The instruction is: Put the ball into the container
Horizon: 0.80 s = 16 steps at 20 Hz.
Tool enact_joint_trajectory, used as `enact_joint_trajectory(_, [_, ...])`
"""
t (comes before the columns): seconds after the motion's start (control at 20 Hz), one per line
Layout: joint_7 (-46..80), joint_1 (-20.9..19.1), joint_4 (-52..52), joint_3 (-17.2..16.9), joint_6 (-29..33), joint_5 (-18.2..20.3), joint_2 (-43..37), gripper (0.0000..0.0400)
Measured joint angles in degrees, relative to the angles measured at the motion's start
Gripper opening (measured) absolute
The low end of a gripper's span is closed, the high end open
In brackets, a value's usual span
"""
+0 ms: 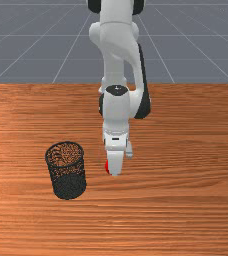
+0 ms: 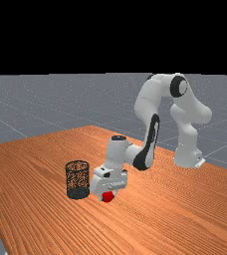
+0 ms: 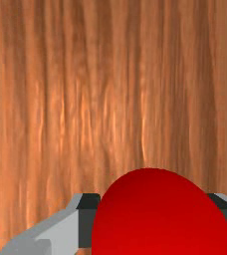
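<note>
The red ball [image 2: 107,196] sits pinched between both fingers of the gripper [image 3: 158,224], presumably to secure it for lifting. Beyond, toward the front view's left, the mesh basket [image 1: 68,173] stands upright, its open top suited to a drop.

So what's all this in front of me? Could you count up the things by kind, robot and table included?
Red ball: 1
Black mesh container: 1
Robot arm: 1
Wooden table: 1
Total: 4
</note>
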Motion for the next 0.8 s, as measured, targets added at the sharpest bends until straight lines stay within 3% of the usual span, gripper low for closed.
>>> enact_joint_trajectory(0.05, [-0.12,-0.06,-0.51,-0.1,1.82,0.05,-0.01,0.028])
enact_joint_trajectory(0.1, [-0.39,-0.59,-0.09,0.41,-4.97,-0.09,-1.46,0.028])
enact_joint_trajectory(0.2, [-0.46,-0.68,-1.4,0.49,-6.8,-0.1,-4.24,0.028])
enact_joint_trajectory(0.25, [-0.73,-0.89,0.08,0.78,-11.64,0.04,-4.91,0.028])
enact_joint_trajectory(0.35, [0.63,0.35,1.4,-0.51,-15.34,-1.22,-5.35,0.0279])
enact_joint_trajectory(0.4, [-0.63,-0.78,-0.25,0.68,-12.25,-0.07,-6.13,0.028])
enact_joint_trajectory(0.8, [-0.59,-0.72,-2.93,0.61,-13.29,-0.15,-11.54,0.028])
